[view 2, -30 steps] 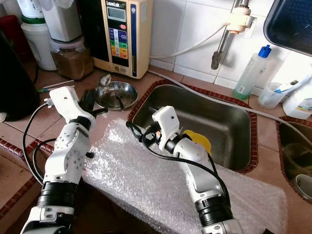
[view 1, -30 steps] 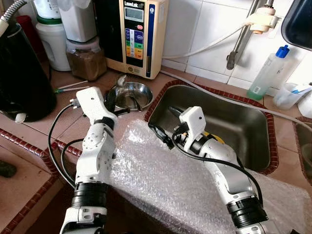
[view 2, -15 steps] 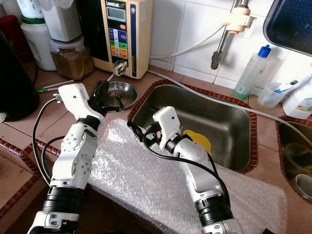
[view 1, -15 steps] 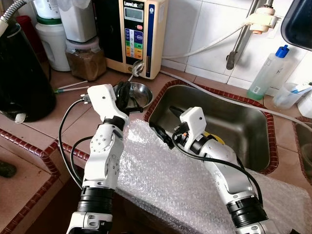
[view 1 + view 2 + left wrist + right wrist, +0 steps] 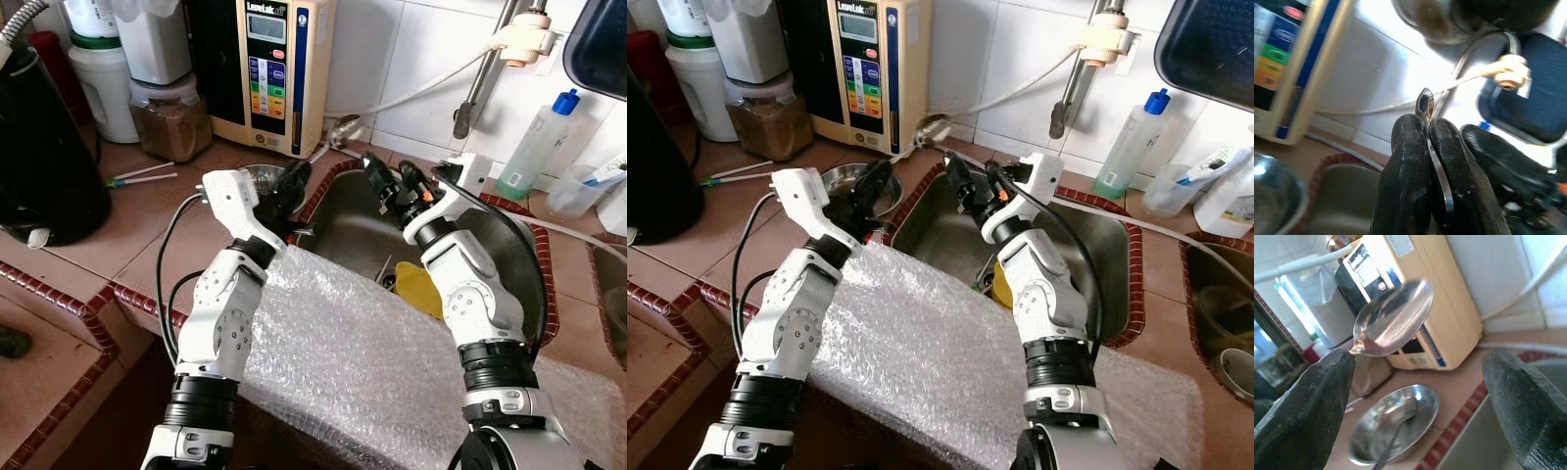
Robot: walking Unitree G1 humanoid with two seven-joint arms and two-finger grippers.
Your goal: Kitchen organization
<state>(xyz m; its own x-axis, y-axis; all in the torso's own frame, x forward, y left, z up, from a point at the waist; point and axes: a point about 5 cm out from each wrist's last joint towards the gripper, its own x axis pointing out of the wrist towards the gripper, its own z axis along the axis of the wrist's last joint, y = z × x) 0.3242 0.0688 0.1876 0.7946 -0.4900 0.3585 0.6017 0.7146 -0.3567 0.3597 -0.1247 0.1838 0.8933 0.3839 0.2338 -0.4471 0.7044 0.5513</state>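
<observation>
Spoon (image 5: 338, 127) held up in the upper middle of the frame, above the rear left corner of the steel sink (image 5: 509, 255), its handle pinched in the left claw (image 5: 294, 179), whose two black fingers press together on it. Just right of it, over the sink's back rim, the right claw (image 5: 384, 179) hangs with its fingers spread wide apart, the spoon's bowl close by one fingertip. Left of the sink's edge, on the tiled table (image 5: 118, 225), sits a shallow metal bowl (image 5: 844, 181) with a utensil lying in it, partly hidden by the left arm. Behind it stands a cream water machine (image 5: 265, 69) against the wall, with jars (image 5: 171, 113) further left. Bubble wrap (image 5: 372, 362) drapes over the table's front edge and the sink's near rim, under both arms. A yellow object (image 5: 421, 289) lies inside the sink. A hose (image 5: 411, 98) crosses the wall tiles above, and a blue-capped bottle (image 5: 539, 147) stands at the upper right.
</observation>
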